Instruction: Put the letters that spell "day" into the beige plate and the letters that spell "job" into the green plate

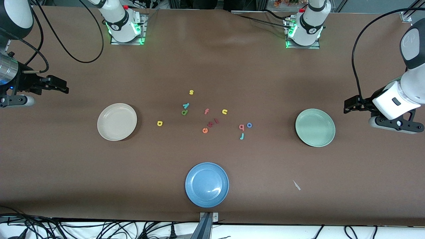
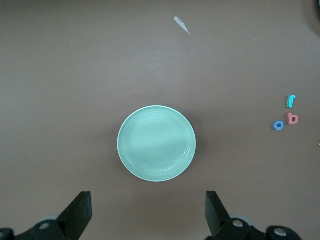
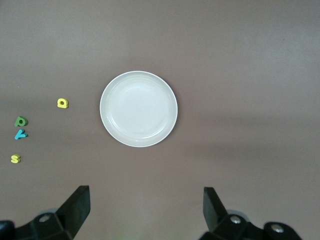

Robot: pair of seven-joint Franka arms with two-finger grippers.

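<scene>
Front view: we see both arms parked at the ends of the surface [image 1: 212, 59], each waiting. The right end effector [image 1: 61, 87] hangs over the right arm's end, jaws wide, holding nothing. The left end effector [image 1: 348, 105] sits over the left arm's end, beside the green plate [image 1: 315, 127] — also wide and empty. The beige plate [image 1: 117, 121] lies toward the right arm's end, nothing in it. Letters are scattered mid-surface between the two plates: yellow "a" [image 1: 159, 123], green "d" [image 1: 184, 112] close to teal "y" [image 1: 186, 105]; pinkish-red "b" [image 1: 241, 126] just beside blue "o" [image 1: 249, 125], teal "j" [image 1: 242, 136] nearer the camera. A blue plate [image 1: 207, 184] is nearest the camera.

Left wrist view: green plate below spread fingers [image 2: 80, 212], with "j", "o" and "b" clustered well apart from it.

Right wrist view: beige plate under spread fingers [image 3: 77, 207] — "a" near its rim, "d" and "y" farther out.
</scene>
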